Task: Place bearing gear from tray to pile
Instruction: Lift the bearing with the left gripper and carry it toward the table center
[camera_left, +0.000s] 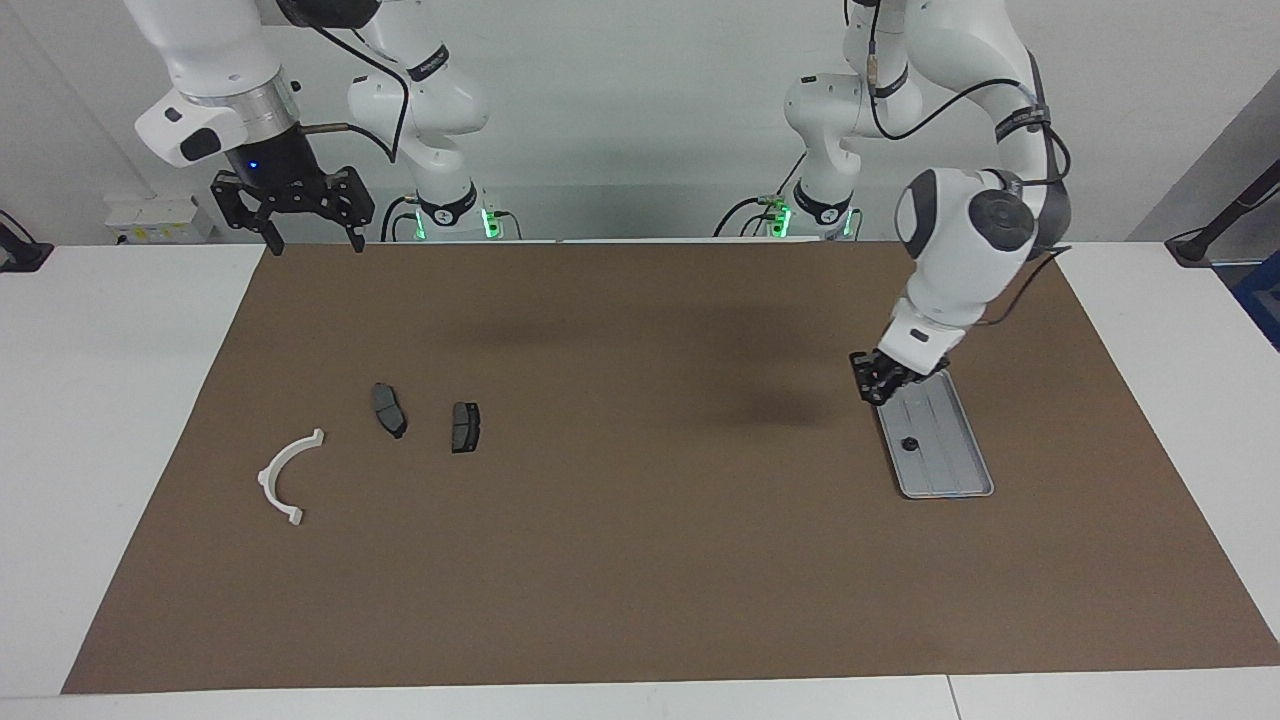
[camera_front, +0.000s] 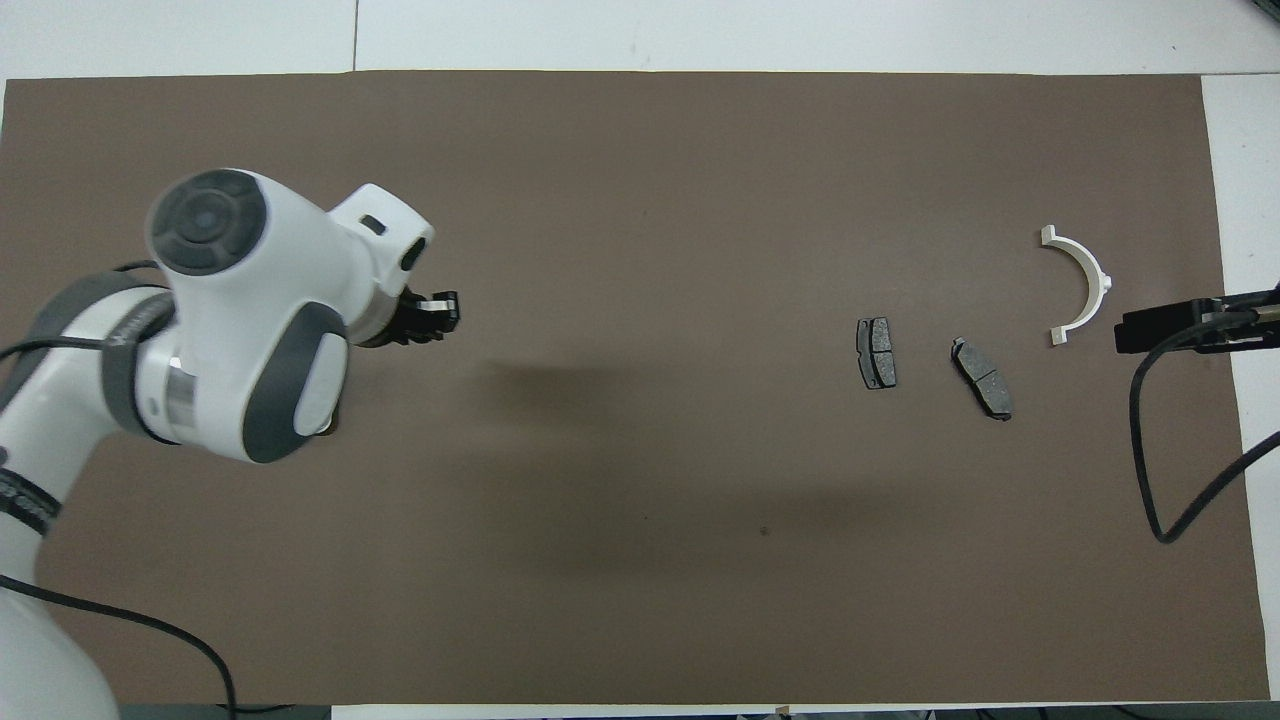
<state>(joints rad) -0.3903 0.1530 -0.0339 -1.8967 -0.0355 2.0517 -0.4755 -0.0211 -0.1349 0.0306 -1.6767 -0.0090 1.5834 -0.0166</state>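
The silver tray (camera_left: 950, 462) lies toward the left arm's end of the mat, with one small dark bearing gear (camera_left: 910, 443) resting on it. My left gripper (camera_left: 873, 386) hangs clear of the tray, toward the mat's middle, its fingertips drawn close on a small dark part that I take for a second bearing gear. From overhead, the left arm covers the tray and only the left gripper (camera_front: 441, 314) shows. The pile is a white arc bracket (camera_left: 285, 475) and two dark brake pads (camera_left: 389, 410) (camera_left: 465, 427). My right gripper (camera_left: 313, 238) waits open, high over the mat's right edge.
A brown mat (camera_left: 640, 560) covers most of the white table. In the overhead view the bracket (camera_front: 1085, 285) and the pads (camera_front: 876, 353) (camera_front: 983, 377) lie near the right gripper (camera_front: 1180, 327) and its hanging cable (camera_front: 1150, 470).
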